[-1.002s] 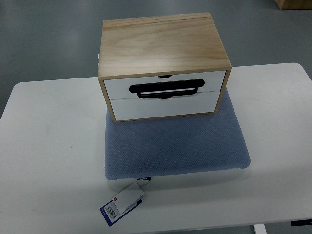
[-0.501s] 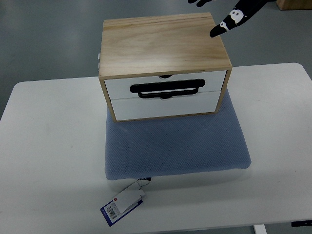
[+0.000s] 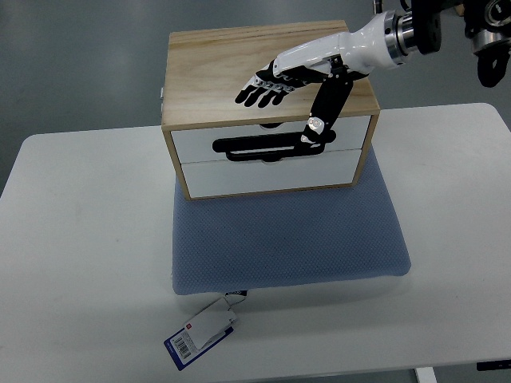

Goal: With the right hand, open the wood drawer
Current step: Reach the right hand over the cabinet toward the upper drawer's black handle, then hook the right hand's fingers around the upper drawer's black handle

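Since half a second earlier, when only dark fingertips showed at the upper edge, the right hand [image 3: 291, 76] has been brought in from the upper right and is now extended over the top of the wooden drawer box [image 3: 267, 72]. Its fingers [image 3: 257, 93] are held spread and flat, holding nothing, while the thumb [image 3: 321, 120] is angled down toward the right end of the black handle [image 3: 271, 147]. Whether the thumb touches the handle cannot be told.

The box is seen standing at the rear of a blue cushion [image 3: 287, 239], which lies on the white desk [image 3: 80, 239]. Two white drawer fronts are shown, both closed; the upper drawer [image 3: 192, 144] carries the handle, with the lower drawer [image 3: 263, 177] just beneath. A labelled tag [image 3: 200, 333] lies at the cushion's front edge. No left hand is seen.

The box is judged rigid and fairly light, so on the soft cushion it may slide forward or tip when pulled. The handle bar is judged the proper hold, hooked from behind and drawn straight out.
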### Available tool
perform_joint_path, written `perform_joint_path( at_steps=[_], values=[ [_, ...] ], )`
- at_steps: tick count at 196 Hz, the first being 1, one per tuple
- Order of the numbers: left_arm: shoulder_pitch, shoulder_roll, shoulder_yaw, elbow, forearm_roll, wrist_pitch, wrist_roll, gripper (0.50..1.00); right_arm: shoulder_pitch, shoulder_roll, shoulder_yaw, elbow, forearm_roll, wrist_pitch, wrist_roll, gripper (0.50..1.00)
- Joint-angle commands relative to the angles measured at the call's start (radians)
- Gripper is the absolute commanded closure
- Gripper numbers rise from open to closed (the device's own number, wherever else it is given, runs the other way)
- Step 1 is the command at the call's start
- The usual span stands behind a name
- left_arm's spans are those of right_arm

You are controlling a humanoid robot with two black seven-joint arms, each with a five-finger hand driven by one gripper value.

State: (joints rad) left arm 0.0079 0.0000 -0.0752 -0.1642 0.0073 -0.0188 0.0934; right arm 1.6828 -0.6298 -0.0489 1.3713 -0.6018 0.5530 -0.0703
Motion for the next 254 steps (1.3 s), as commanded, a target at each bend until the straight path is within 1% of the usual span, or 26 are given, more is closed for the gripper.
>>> perform_joint_path(
  at_steps=[1, 11, 12, 38, 62, 74, 84, 85, 89, 97, 106, 107, 126, 164, 177, 178, 190, 203, 204, 215, 254],
  values=[
    [0.001, 0.000, 0.000, 0.000, 0.000, 0.000, 0.000, 0.500, 0.000, 0.031, -0.022, 0.000, 0.005, -0.008, -0.034, 0.572],
    [0.001, 0.000, 0.000, 0.000, 0.000, 0.000, 0.000, 0.500, 0.000, 0.032, -0.022, 0.000, 0.005, -0.008, -0.034, 0.572],
    [0.000, 0.000, 0.000, 0.000, 0.000, 0.000, 0.000, 0.500, -0.002, 0.050, -0.031, 0.002, 0.005, -0.010, -0.037, 0.572],
    [0.001, 0.000, 0.000, 0.000, 0.000, 0.000, 0.000, 0.500, -0.012, 0.078, -0.043, 0.000, 0.002, -0.033, -0.040, 0.572],
    [0.001, 0.000, 0.000, 0.000, -0.001, 0.000, 0.000, 0.500, -0.034, 0.088, -0.043, 0.000, 0.004, -0.050, -0.085, 0.572],
    [0.001, 0.000, 0.000, 0.000, 0.000, 0.000, 0.000, 0.500, -0.043, 0.088, -0.043, 0.000, 0.002, -0.067, -0.095, 0.572],
    [0.001, 0.000, 0.000, 0.000, 0.000, 0.000, 0.000, 0.500, -0.043, 0.088, -0.043, 0.000, 0.002, -0.067, -0.095, 0.572],
    [0.001, 0.000, 0.000, 0.000, 0.000, 0.000, 0.000, 0.500, -0.051, 0.088, -0.043, 0.000, 0.002, -0.085, -0.104, 0.572],
    [0.001, 0.000, 0.000, 0.000, 0.000, 0.000, 0.000, 0.500, -0.055, 0.088, -0.045, 0.000, 0.002, -0.096, -0.112, 0.572],
    [0.001, 0.000, 0.000, 0.000, 0.000, 0.000, 0.000, 0.500, -0.061, 0.088, -0.045, 0.000, 0.004, -0.105, -0.126, 0.572],
    [0.001, 0.000, 0.000, 0.000, 0.000, 0.000, 0.000, 0.500, -0.061, 0.088, -0.045, 0.000, 0.004, -0.105, -0.126, 0.572],
    [0.000, 0.000, 0.000, 0.000, 0.000, 0.000, 0.000, 0.500, -0.072, 0.088, -0.045, 0.000, 0.004, -0.119, -0.143, 0.572],
    [0.001, 0.000, 0.000, 0.000, 0.000, -0.001, 0.000, 0.500, -0.086, 0.088, -0.043, 0.000, 0.005, -0.143, -0.186, 0.572],
    [0.001, 0.000, 0.000, 0.000, 0.000, 0.000, 0.000, 0.500, -0.098, 0.128, -0.042, 0.000, 0.014, -0.150, -0.212, 0.574],
    [0.001, 0.000, 0.000, 0.000, 0.000, 0.000, -0.001, 0.500, -0.098, 0.128, -0.042, 0.000, 0.014, -0.150, -0.215, 0.574],
    [0.001, 0.000, 0.000, 0.000, 0.000, 0.000, 0.000, 0.500, -0.100, 0.130, -0.042, 0.000, 0.016, -0.150, -0.227, 0.574],
    [0.000, 0.000, 0.000, 0.000, 0.000, 0.000, 0.000, 0.500, -0.104, 0.130, -0.042, -0.001, 0.022, -0.154, -0.236, 0.576],
    [0.001, 0.000, 0.000, 0.000, 0.000, 0.000, 0.000, 0.500, -0.104, 0.130, -0.042, -0.001, 0.022, -0.156, -0.238, 0.576],
    [0.000, 0.000, 0.000, 0.000, 0.000, 0.000, 0.000, 0.500, -0.106, 0.130, -0.042, -0.001, 0.026, -0.168, -0.249, 0.576],
    [0.001, 0.000, 0.000, 0.000, 0.000, 0.000, 0.000, 0.500, -0.109, 0.130, -0.042, -0.001, 0.030, -0.177, -0.261, 0.576],
    [0.001, 0.000, 0.000, 0.000, 0.000, 0.000, 0.000, 0.500, -0.115, 0.128, -0.043, -0.005, 0.031, -0.186, -0.272, 0.576]
  ],
)
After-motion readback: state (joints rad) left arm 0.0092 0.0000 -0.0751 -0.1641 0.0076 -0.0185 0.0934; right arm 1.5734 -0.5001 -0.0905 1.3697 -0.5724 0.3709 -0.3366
